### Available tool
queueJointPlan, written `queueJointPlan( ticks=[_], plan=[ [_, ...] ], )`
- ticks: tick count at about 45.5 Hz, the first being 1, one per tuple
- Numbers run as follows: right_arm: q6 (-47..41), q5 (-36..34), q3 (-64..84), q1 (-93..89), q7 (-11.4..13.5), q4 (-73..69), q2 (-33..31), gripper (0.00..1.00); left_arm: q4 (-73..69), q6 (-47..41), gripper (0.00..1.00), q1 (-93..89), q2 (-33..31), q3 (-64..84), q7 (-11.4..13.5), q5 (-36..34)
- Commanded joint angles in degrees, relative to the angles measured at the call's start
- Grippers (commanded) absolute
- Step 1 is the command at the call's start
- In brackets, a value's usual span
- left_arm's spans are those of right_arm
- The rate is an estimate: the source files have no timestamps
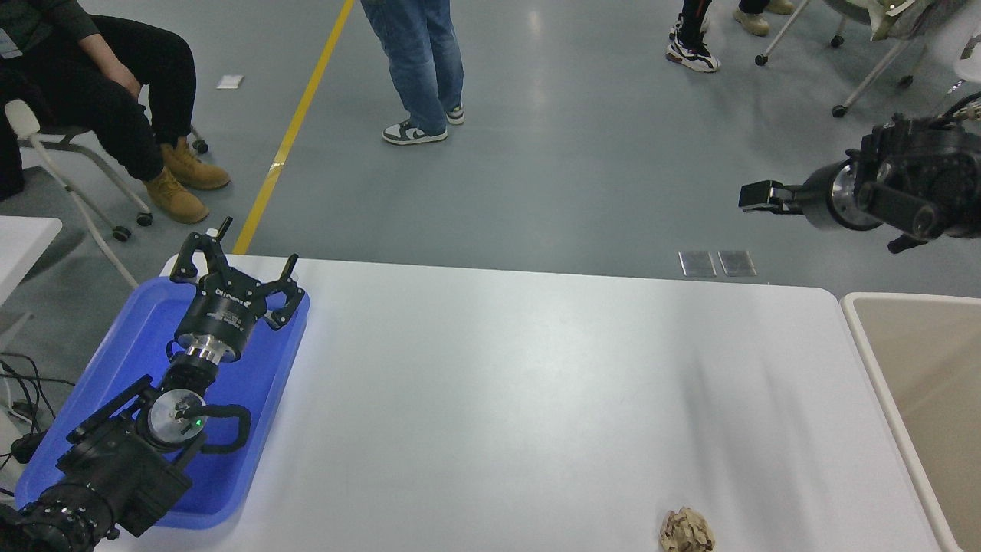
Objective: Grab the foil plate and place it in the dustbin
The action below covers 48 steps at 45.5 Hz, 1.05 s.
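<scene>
No foil plate anywhere in view, so you can't log its heading or long axis. Your right claw (755, 196) hangs high beyond the table (506, 383), near the dustbin (881, 368); whether it's spread, I cannot tell. Left claw (230, 270) sits parked over the blue tray (115, 360), fingers spread, holding nothing.

White brand lettering on the left hand (234, 264) body, too small to read, no other text legible
</scene>
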<state>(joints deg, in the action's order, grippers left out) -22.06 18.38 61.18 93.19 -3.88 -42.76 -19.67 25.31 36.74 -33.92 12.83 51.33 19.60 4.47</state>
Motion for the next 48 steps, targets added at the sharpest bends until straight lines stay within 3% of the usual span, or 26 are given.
queueJointPlan(
  ticks=[1,26,48],
  plan=[
    [-5.7,2.4,3.5,5.8,0.0,-10.1,0.8,1.00,0.0,0.0,1.00,0.0,0.0,0.0,0.0,0.0],
    [-20.3,2.3,6.0,18.2,0.1,-25.8,-6.3,1.00,0.0,0.0,1.00,0.0,0.0,0.0,0.0,0.0],
    [-22.4,2.2,5.3,20.7,0.2,-26.0,-6.3,1.00,0.0,0.0,1.00,0.0,0.0,0.0,0.0,0.0]
  ],
)
